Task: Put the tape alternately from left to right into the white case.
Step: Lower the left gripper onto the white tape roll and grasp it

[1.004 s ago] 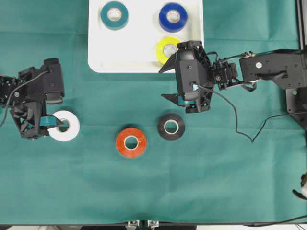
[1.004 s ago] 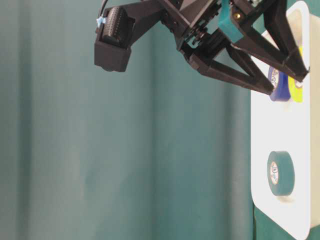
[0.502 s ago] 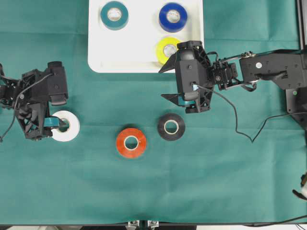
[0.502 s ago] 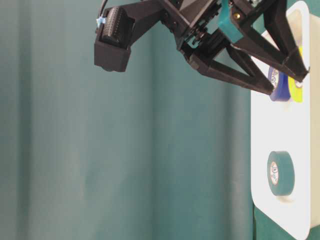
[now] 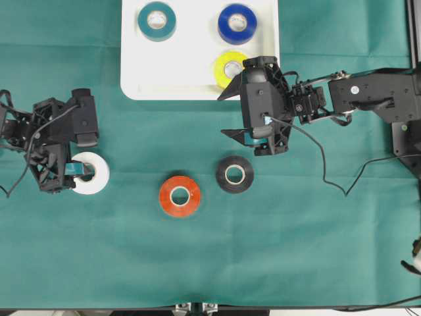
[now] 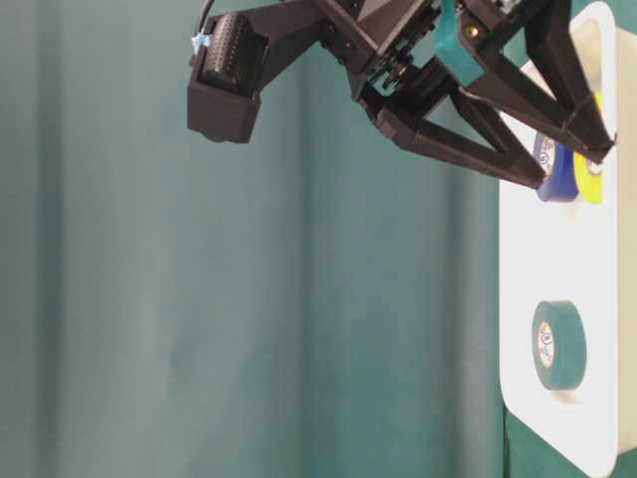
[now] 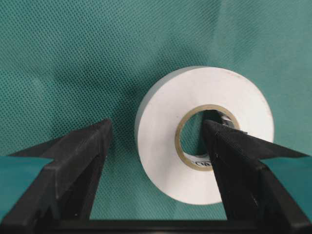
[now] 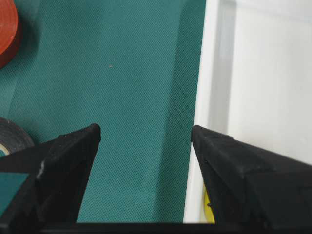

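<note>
White plastic tape roll (image 7: 204, 134) at the overhead view's left is straddled by the open left gripper (image 5: 75, 172), one finger in its core; closing is called for next. The right gripper (image 5: 238, 110) is spread, empty.

No legible text — tape core print unreadable

surface: table is covered by a green cloth (image 5: 296, 250) | light: cloth is evenly lit | cloth is faintly creased
</note>
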`<state>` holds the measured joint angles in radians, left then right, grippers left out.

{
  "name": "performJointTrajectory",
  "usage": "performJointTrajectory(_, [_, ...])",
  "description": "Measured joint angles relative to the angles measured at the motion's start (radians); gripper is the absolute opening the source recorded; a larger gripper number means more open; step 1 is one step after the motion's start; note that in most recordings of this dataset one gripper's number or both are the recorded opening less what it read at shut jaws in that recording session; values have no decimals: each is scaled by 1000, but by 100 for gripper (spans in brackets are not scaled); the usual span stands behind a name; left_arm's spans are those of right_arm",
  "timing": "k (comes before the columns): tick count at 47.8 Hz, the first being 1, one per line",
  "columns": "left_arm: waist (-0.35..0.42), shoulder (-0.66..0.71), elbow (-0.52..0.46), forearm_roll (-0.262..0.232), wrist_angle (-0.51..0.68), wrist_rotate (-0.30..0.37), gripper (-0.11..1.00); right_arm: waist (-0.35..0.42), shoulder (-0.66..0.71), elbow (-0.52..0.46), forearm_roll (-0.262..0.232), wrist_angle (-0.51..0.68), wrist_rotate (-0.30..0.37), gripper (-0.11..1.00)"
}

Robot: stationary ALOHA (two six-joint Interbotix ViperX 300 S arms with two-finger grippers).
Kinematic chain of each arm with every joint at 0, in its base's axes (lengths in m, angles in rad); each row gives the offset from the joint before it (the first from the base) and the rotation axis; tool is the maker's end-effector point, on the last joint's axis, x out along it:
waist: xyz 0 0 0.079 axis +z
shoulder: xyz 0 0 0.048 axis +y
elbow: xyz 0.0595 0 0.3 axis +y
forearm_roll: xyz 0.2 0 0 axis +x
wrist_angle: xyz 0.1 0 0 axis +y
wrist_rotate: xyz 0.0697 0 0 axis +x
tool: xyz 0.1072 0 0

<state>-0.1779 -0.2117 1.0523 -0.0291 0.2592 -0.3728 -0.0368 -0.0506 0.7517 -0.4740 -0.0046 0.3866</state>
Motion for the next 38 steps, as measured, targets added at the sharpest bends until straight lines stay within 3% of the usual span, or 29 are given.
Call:
performJointTrajectory(13, [0, 23, 0, 0, -8, -2, 92, 2, 0, 0, -2, -2, 0, 83])
performJointTrajectory(20, [0, 29, 5, 0, -8, 0, 84, 2, -2, 0, 0, -2, 0, 83])
performJointTrajectory(23, [0, 34, 5, 2, -9, 5, 74, 0, 0, 2, -2, -2, -2, 83])
performJointTrajectory(33, [3, 48, 6, 2, -9, 3, 17, 2, -2, 2, -2, -8, 0, 83])
performJointTrajectory(38, [6, 46, 5, 3, -8, 3, 1, 0, -2, 3, 0, -11, 0, 83])
